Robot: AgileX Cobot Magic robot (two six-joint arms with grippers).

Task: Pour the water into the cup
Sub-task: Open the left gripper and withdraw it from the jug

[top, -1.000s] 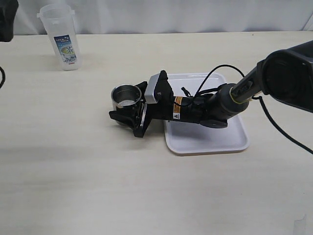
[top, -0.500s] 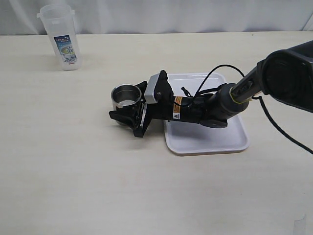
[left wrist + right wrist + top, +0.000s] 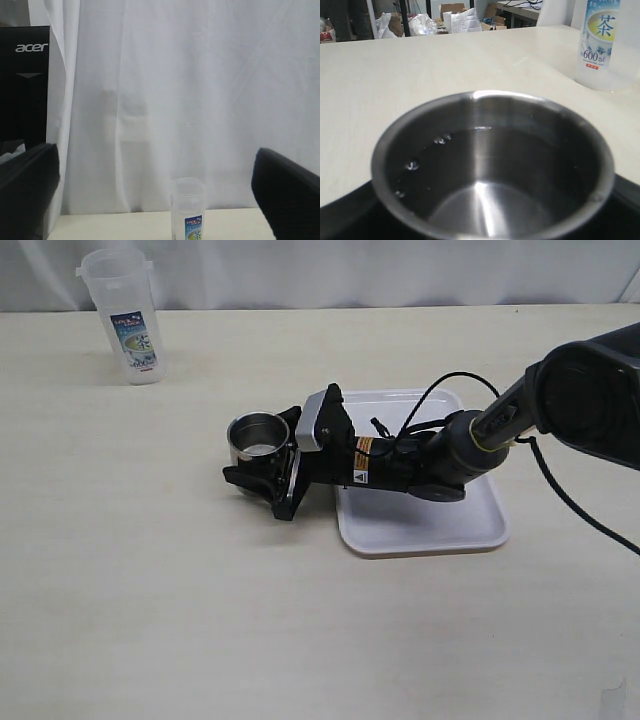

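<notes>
Right arm stretched low over the tray, its gripper clasping the steel cup.

The right arm (image 3: pixel 450 450) lies nearly level, reaching leftwards across the white rectangular plastic tray (image 3: pixel 470 530). The right gripper (image 3: pixel 258 452) is past the tray's left edge, its black fingers (image 3: pixel 245 480) pressed to either side of the small straight-sided brushed stainless-steel cup (image 3: pixel 257 438). That cup stands upright on the pale wood-grain counter (image 3: pixel 150 570), just beside the tray, with small beads on its inner wall. The tall clear plastic jug with a blue label (image 3: pixel 125 315) stands well apart at the far left corner. The left gripper (image 3: pixel 157 180) is held level and spread wide, grasping nothing, facing the jug.
</notes>
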